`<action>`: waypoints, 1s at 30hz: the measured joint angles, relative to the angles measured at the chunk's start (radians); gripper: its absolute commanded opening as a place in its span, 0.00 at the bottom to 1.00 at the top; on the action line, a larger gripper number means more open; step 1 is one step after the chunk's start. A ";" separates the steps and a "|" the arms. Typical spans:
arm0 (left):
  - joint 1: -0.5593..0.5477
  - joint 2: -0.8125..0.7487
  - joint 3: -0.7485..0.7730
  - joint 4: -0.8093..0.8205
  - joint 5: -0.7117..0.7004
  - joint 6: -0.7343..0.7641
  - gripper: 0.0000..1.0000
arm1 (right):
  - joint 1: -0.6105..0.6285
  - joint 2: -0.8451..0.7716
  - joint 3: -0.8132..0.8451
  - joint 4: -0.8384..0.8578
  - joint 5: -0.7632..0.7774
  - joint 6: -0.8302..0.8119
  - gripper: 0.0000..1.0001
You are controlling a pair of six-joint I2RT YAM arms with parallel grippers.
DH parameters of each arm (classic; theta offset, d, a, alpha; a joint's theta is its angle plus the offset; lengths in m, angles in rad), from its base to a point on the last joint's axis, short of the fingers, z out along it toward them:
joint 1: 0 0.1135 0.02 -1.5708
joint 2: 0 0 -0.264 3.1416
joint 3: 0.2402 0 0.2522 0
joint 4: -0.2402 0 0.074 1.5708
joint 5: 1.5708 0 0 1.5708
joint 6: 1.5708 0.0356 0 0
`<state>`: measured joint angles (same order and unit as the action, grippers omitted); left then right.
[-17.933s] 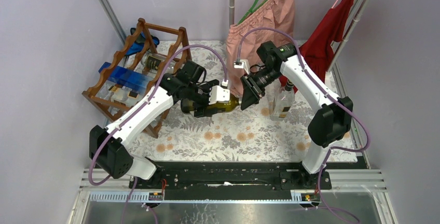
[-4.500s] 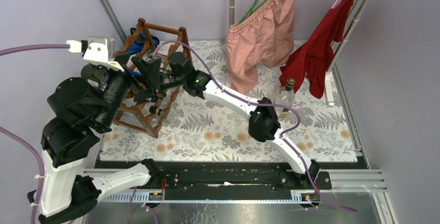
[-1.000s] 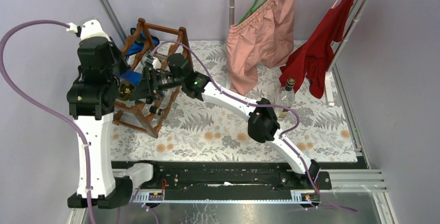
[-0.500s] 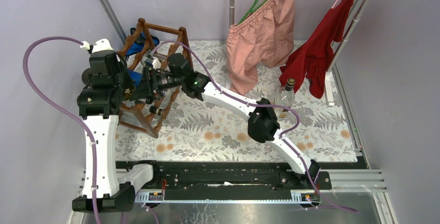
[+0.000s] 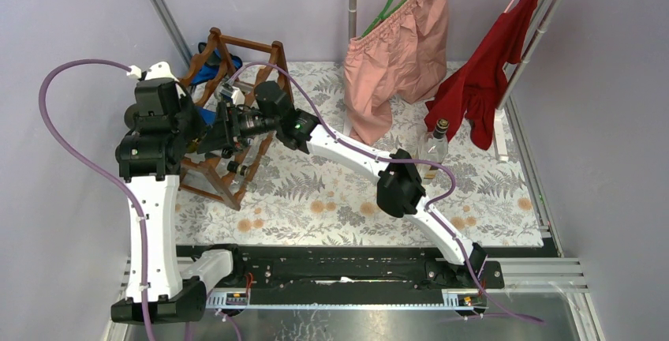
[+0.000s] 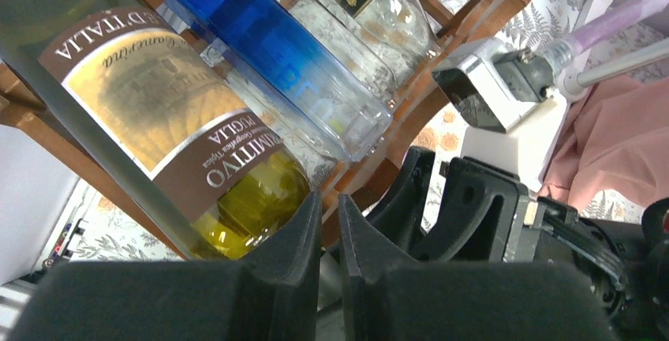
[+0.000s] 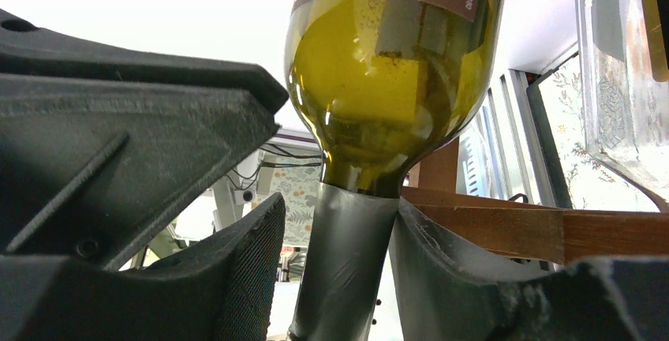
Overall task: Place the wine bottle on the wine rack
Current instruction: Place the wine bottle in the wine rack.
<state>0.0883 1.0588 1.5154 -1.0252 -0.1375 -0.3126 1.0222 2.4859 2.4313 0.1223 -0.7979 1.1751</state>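
Two arms at the wine rack [image 5: 246, 43], the right at its front face, the left over its left side.

Wine bottle [image 6: 166, 112]: lying on its side on the rack's wooden rails, Primitivo label showing. I cannot tell which tier. Its long axis runs through the rack, with the foil-wrapped neck pointing out of the front.

Right gripper [image 7: 341, 222]: partly open, fingers on either side of the neck just under the shoulder. I read this as a release.

Left gripper [image 6: 328, 207]: fingers pressed together, holding nothing, tips just beside the bottle's shoulder. Whether they touch the glass I cannot tell.

Rack contents next to the wine bottle: a blue square bottle [image 6: 276, 57], then a clear bottle with a dark label [image 6: 371, 9], both lying in the rack.

Judgement: placement looks nearly done. The right arm has let go of the neck, so it should back straight out along the bottle's axis, away from the rack. Pulling sideways could roll the bottle off its rails.
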 measured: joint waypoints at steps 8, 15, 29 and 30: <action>0.000 -0.010 0.016 -0.096 0.003 -0.001 0.21 | 0.000 0.000 0.000 0.000 0.000 0.000 0.57; 0.000 -0.003 0.045 -0.153 -0.046 -0.005 0.28 | 0.000 0.000 0.000 0.000 0.000 0.000 0.57; 0.000 -0.003 0.040 -0.179 -0.063 -0.054 0.35 | 0.001 0.000 0.000 0.001 0.004 0.000 0.57; 0.000 -0.005 0.036 -0.177 -0.062 -0.058 0.36 | 0.001 0.000 0.000 0.001 0.004 0.000 0.57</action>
<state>0.0879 1.0538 1.5517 -1.2018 -0.1997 -0.3702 1.0229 2.4859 2.4313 0.1230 -0.7940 1.1755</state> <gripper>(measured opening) 0.350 0.568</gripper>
